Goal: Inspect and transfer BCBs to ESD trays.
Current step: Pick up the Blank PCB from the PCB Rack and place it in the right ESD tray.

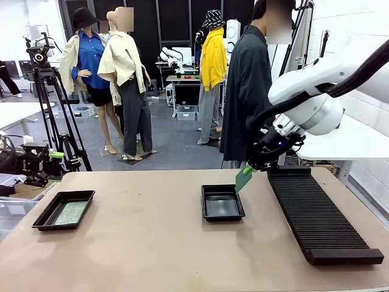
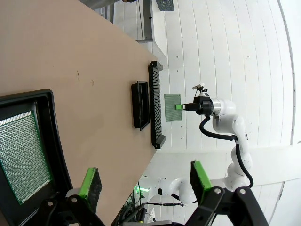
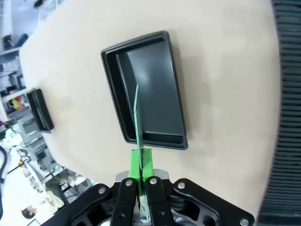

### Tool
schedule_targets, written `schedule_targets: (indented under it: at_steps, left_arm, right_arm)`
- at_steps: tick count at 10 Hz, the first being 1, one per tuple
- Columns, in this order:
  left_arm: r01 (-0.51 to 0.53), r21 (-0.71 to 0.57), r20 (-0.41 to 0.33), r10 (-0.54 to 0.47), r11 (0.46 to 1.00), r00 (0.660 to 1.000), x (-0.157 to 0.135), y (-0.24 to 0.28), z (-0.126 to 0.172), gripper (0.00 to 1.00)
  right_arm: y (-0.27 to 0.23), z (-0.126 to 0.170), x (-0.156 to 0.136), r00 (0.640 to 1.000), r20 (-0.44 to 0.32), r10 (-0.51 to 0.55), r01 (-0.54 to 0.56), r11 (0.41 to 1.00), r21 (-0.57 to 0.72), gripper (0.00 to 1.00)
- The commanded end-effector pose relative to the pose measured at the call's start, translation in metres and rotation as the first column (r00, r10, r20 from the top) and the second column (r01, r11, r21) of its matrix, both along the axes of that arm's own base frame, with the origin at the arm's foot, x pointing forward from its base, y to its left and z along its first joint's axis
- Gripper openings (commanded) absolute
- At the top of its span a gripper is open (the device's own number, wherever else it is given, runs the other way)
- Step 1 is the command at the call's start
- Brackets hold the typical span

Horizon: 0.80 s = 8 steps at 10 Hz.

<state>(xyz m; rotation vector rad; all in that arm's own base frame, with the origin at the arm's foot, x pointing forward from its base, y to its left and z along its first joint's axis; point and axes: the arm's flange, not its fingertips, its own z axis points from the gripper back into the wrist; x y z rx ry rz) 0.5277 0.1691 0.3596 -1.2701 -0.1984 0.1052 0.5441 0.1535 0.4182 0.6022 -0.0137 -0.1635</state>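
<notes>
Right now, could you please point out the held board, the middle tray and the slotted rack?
Held board (image 3: 136,115), right wrist view: its thin upper edge.
Middle tray (image 1: 222,215), front view: near rim.
Slotted rack (image 1: 316,219), front view: ribbed top.

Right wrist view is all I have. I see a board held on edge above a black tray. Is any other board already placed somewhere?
Observer: Yes. The left tray holds a board lying flat.
Operator: Is the left gripper busy?
Observer: No. The left gripper is open and holds nothing, above that tray.
Operator: Is a person near?
Observer: A mannequin in dark clothes stands at the far side, behind the right gripper, which is shut on a board.
</notes>
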Motion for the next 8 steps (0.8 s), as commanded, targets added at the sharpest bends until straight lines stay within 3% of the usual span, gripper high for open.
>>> schedule_targets:
  at_steps: [1, 8]
  left_arm:
    - [-0.003, 0.017, -0.005, 0.003, 1.000, 1.000, -0.001, -0.001, 0.003, 1.00]
    - [-0.003, 0.017, -0.005, 0.003, 1.000, 1.000, -0.001, -0.001, 0.003, 1.00]
  right_arm:
    - [0.017, -0.012, 0.009, 0.999, 0.032, 0.021, -0.021, 0.999, 0.024, 0.00]
    - [0.061, -0.046, 0.030, 0.996, 0.013, 0.087, -0.088, 0.993, 0.076, 0.00]
